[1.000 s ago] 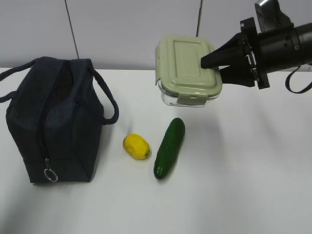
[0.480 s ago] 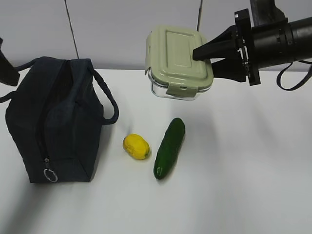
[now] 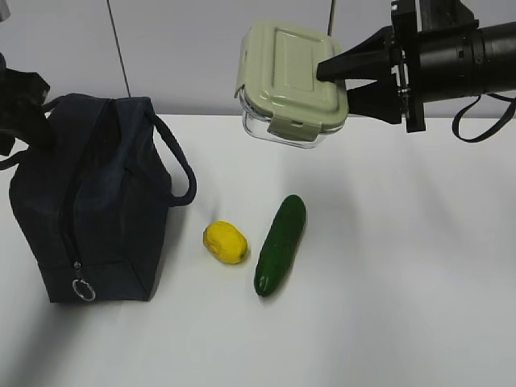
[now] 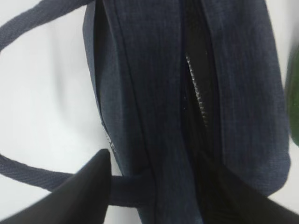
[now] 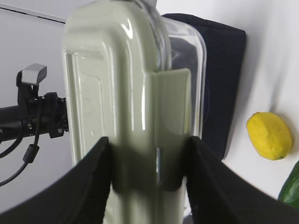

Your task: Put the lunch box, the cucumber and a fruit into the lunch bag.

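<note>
your right gripper (image 3: 343,81): clamped on the lunch box (image 3: 289,83), one finger on the sage-green lid, the other on the clear base; box held in the air, tilted, above the far part of the table (image 3: 403,266). your right wrist view shows both fingers pressed against the box at its side clip.

your left gripper (image 4: 154,186): jaws parted, directly over the top of the lunch bag (image 3: 89,197); a dark finger sits on each side of the bag's top panel in your left wrist view, and one loop handle (image 4: 46,175) runs just by the left finger. you cannot tell whether the fingers press the fabric. in the exterior view only a dark part of that arm shows at the left edge.

lunch bag: navy, upright on the table's left, zipper line along the top, metal ring pull (image 3: 83,289) hanging low on the front.

fruit (image 3: 225,242): yellow, on the table just right of the bag.

cucumber (image 3: 280,244): dark green, lying beside the fruit, apart from it.
</note>
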Motion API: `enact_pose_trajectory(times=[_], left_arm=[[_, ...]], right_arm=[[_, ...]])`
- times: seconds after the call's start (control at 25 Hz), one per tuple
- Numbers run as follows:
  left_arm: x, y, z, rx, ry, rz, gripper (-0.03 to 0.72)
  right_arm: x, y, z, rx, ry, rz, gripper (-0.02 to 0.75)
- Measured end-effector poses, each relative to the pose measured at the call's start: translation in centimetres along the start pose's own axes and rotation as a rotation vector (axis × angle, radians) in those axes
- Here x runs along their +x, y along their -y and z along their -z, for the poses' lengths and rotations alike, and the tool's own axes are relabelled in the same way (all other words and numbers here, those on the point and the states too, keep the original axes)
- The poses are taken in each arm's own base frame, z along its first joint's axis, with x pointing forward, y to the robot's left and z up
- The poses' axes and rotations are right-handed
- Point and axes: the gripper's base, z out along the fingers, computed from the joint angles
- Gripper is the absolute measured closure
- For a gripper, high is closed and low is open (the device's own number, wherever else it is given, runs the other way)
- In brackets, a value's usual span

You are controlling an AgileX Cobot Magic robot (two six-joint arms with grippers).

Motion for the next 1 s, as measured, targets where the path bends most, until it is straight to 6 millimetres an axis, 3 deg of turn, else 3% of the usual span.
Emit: enact_pose_trajectory(times=[0.24, 0.48, 0.6, 0.76, 1.0], left_arm=[[-0.4, -0.3, -1.1, -0.016, 0.002, -0.004, 0.293], [-0.7, -0.6, -2.8, -0.021, -0.020, 0.002, 0.316], [-0.7, -0.6, -3.1, -0.022, -0.028, 0.001, 0.396], [-0.6, -0.3, -3.2, 0.017, -0.034, -0.032, 0.637], [-0.6, 0.8, -3.1, 0.136, -0.043, -0.043, 0.690]], right_arm=[[-0.4, -0.7, -0.1, -0.008, 0.007, 0.026, 0.385], [-0.2, -2.8, -2.0, -0.058, -0.028, 0.079, 0.385], [0.3, -3.3, -2.7, -0.080, -0.048, 0.086, 0.385], [0.7, -3.7, -3.4, -0.090, -0.068, 0.095, 0.385], [1.1, -4.3, -4.1, -0.112, -0.081, 0.094, 0.385]])
